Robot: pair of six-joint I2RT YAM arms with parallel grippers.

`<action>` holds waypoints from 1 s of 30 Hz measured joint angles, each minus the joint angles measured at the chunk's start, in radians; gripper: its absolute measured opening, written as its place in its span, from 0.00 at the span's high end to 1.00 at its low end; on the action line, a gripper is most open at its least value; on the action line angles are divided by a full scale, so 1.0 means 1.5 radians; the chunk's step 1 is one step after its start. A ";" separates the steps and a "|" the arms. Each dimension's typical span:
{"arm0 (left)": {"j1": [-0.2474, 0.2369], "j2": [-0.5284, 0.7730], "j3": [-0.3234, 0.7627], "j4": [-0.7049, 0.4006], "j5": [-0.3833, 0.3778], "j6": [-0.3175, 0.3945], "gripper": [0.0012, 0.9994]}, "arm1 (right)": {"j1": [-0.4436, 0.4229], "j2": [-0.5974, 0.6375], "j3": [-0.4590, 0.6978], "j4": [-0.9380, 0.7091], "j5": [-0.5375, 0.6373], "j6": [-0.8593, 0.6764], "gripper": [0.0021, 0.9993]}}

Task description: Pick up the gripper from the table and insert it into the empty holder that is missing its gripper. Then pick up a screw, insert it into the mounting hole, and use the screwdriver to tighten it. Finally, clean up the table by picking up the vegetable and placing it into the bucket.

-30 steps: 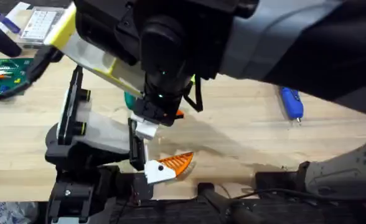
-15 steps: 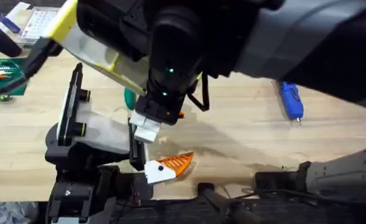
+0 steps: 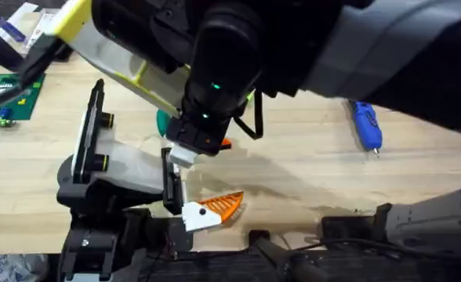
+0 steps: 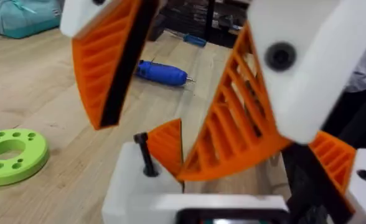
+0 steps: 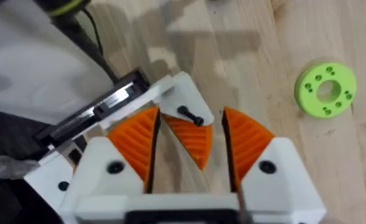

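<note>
My right gripper [image 5: 191, 127] hangs open over the left arm's hand, its orange ribbed fingers [image 4: 102, 68] on either side of the small orange gripper [image 5: 192, 140]. That piece sits in the white holder [image 5: 177, 87] of my left gripper [image 3: 193, 205], which is open. A black screw [image 5: 189, 116] stands on the holder beside the orange piece [image 4: 165, 146]. The blue screwdriver [image 3: 367, 129] lies on the table at the far right, clear of both arms. The vegetable and the bucket are out of view.
A green ring with holes [image 5: 326, 89] lies on the wood close to the grippers. A green circuit board [image 3: 7, 94] and small parts sit at the far left. The right arm [image 3: 332, 47] looms dark over the middle of the table.
The right arm has shifted slightly to the right and its gripper has risen a little above the holder. The left arm and the screwdriver have stayed put.
</note>
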 joint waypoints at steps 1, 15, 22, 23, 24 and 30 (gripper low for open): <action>0.000 0.000 0.000 0.000 0.000 0.000 0.01 | 0.000 0.000 0.000 0.000 -0.001 0.001 0.45; 0.000 0.000 0.000 0.000 0.000 0.000 0.01 | 0.000 0.003 0.000 -0.006 -0.001 0.002 0.87; 0.000 0.000 0.000 0.000 -0.001 0.000 0.01 | 0.000 0.006 0.000 -0.007 -0.003 0.005 1.00; 0.000 0.000 0.000 0.000 -0.001 -0.001 0.01 | 0.000 0.006 0.000 -0.007 -0.003 0.005 1.00; 0.000 0.000 0.000 0.000 -0.001 -0.001 0.01 | 0.000 0.006 0.000 -0.007 -0.003 0.005 1.00; 0.000 0.000 0.000 0.000 -0.001 -0.001 0.01 | 0.000 0.006 0.000 -0.004 -0.003 0.005 1.00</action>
